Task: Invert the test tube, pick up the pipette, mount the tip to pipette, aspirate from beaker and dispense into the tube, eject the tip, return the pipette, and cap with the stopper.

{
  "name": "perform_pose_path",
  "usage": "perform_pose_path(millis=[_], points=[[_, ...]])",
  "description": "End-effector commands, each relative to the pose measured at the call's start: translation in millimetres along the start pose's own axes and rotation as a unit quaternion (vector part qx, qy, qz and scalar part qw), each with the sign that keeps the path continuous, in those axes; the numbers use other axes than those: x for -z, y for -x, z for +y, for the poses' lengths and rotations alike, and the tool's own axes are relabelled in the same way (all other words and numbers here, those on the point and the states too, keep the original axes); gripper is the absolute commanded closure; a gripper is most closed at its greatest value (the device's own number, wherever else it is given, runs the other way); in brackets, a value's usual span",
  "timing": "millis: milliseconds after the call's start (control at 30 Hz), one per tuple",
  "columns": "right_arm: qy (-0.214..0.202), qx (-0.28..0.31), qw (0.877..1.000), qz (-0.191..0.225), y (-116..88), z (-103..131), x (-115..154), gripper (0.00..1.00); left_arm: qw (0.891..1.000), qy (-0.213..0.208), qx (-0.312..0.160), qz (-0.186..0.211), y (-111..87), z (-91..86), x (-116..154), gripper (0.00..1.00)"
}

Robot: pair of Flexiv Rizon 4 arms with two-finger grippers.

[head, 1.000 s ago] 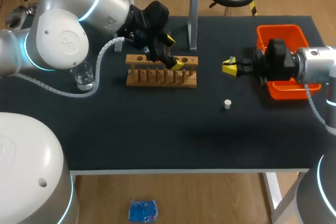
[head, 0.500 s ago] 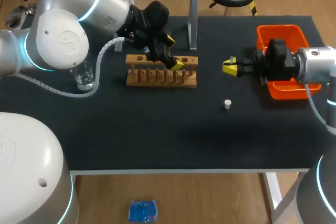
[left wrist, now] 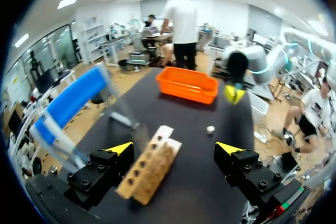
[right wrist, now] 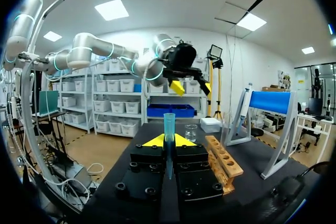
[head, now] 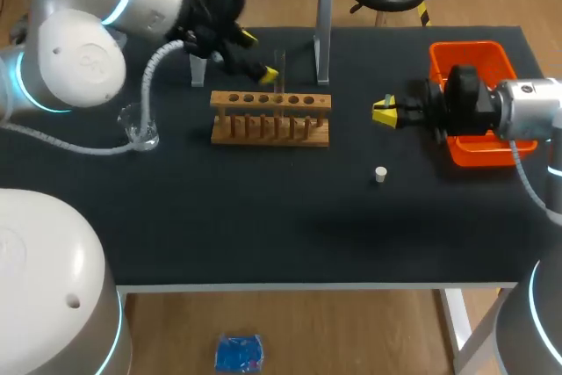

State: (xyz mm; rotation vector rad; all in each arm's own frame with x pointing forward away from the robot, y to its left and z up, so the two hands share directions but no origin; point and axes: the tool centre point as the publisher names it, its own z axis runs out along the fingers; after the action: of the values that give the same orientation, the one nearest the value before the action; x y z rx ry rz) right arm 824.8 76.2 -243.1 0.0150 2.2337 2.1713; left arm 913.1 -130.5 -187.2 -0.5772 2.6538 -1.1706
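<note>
While the right arm lies low and level over the counter, coming in from the right side, its wrist passes across the orange bin and the right gripper points toward the middle. Its jaws are pressed together on a slim bluish tube, which stands upright between them in the right wrist view.

The left arm comes in from the left rear corner, bent high. The left gripper hangs above the counter, just behind the wooden rack. Its jaws are spread wide and grip nothing; in the left wrist view the rack lies under and ahead of them. A clear test tube stands upright at the rear row of the rack beside the left gripper.

The glass beaker stands well to the left of the rack. The white stopper lies on the counter in front of the right gripper, apart from it.

Compared with half a second ago, the left gripper has moved away from the right part of the rack and has drawn back toward the left rear. The right arm, the bluish tube, the stopper and the beaker are in the same places.
</note>
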Motion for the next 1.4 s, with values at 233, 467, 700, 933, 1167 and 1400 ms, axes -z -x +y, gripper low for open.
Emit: perform_pose_path(millis=[233,467,700,933,1167,1400], points=[[-0.001,0.000,1.000,-0.002,-1,0,-1,1.00,0.998,0.053,0.039,-0.016,103.9,2.9,35,0.00],[-0.001,0.000,1.000,-0.002,-1,0,-1,1.00,0.990,0.066,0.100,-0.073,144.7,1.0,25,0.00],[-0.001,0.000,1.000,-0.002,-1,0,-1,1.00,0.965,0.037,0.195,-0.171,150.7,2.0,14,0.00],[-0.001,0.000,1.000,-0.002,-1,0,-1,1.00,0.940,0.011,0.223,-0.259,142.2,0.6,4,0.00],[-0.001,0.000,1.000,-0.002,-1,0,-1,1.00,0.920,-0.004,0.233,-0.314,147.3,-2.4,1,0.00],[-0.001,0.000,1.000,-0.002,-1,0,-1,1.00,0.907,-0.025,0.244,-0.342,160.1,-9.8,-6,0.00]])
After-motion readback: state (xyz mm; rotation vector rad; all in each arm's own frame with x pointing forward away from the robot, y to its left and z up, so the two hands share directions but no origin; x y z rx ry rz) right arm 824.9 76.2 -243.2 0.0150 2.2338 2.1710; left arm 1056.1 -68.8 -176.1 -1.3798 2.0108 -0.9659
